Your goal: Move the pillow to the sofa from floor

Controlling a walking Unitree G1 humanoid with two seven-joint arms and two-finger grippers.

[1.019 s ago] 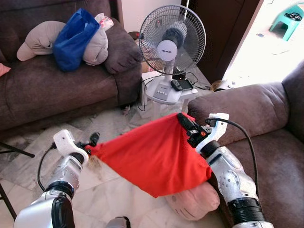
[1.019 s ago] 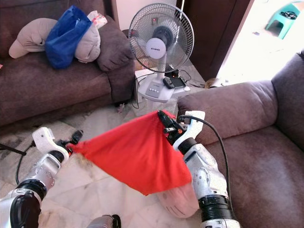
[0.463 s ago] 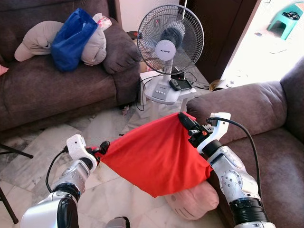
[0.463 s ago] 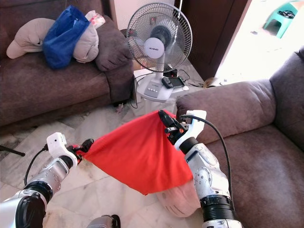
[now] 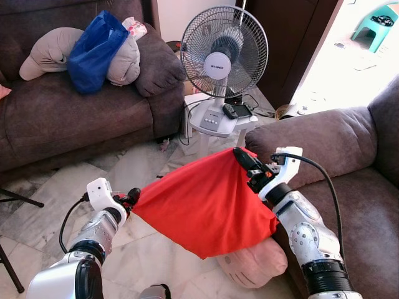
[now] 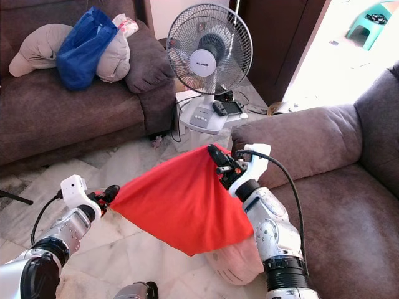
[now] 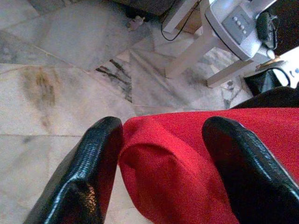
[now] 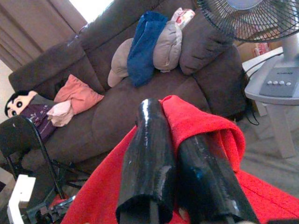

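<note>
Left eye view, fan (image 5: 223,62) ahead, red pillow (image 5: 209,205) clamped in the right gripper's jaws, left jaws open around its corner, sofa arm (image 5: 318,140) right.

Against the far wall, a brown couch (image 5: 68,118) piled with grey cushions (image 5: 53,53) and a blue bag (image 5: 95,51) draped over them. Beside its arm, a white standing fan (image 5: 223,53) on a grey base with buttons (image 5: 215,119), cables trailing below. Marble floor (image 5: 56,187), veined and stained. Through the bright doorway, a teal stool (image 5: 377,22). At the couch's far end, a pink cloth (image 8: 77,93) and a cartoon doll (image 8: 21,107).
</note>
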